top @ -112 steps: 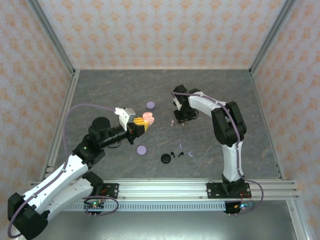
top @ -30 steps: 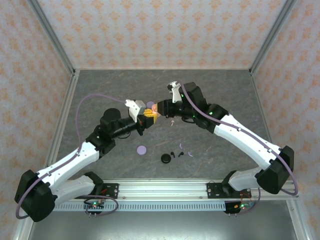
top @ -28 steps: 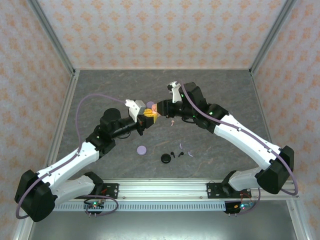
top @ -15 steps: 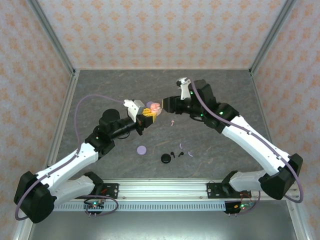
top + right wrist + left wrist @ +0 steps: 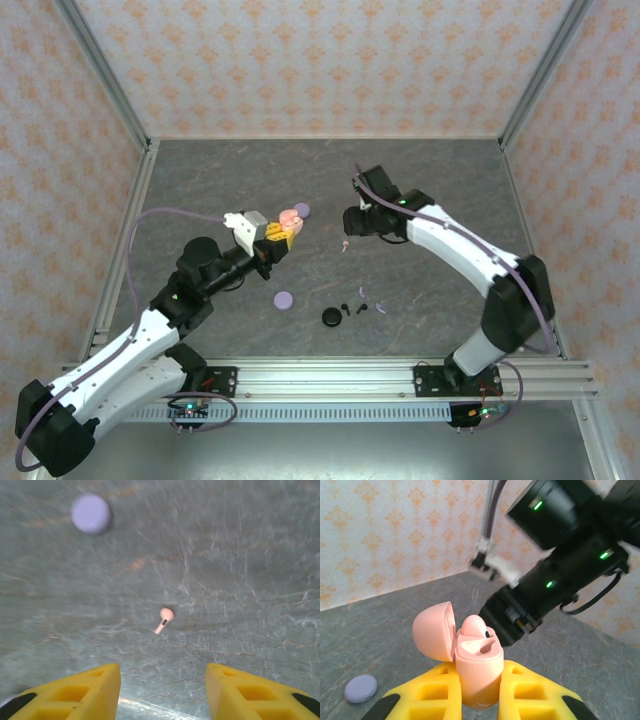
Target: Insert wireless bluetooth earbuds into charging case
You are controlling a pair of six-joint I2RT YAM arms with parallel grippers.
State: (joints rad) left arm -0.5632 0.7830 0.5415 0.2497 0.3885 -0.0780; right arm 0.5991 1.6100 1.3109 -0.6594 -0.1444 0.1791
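Pink earbud (image 5: 164,616) lies before the spread right hand (image 5: 162,674); left hand (image 5: 480,682) pinches the open pink case (image 5: 476,652).

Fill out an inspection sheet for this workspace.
Surface: grey marbled table, no spills seen.
Job's things: pink case open, seated pink earbud inside; loose pink earbud on table; black earbuds, lavender earbud by black case; lavender cases shut.
Clutter: nothing seen.
Grippers: left gripper shut on pink case; right gripper open near loose pink earbud.
Cables: lavender cable arching off left arm.
Surroundings: patterned walls, metal frame.
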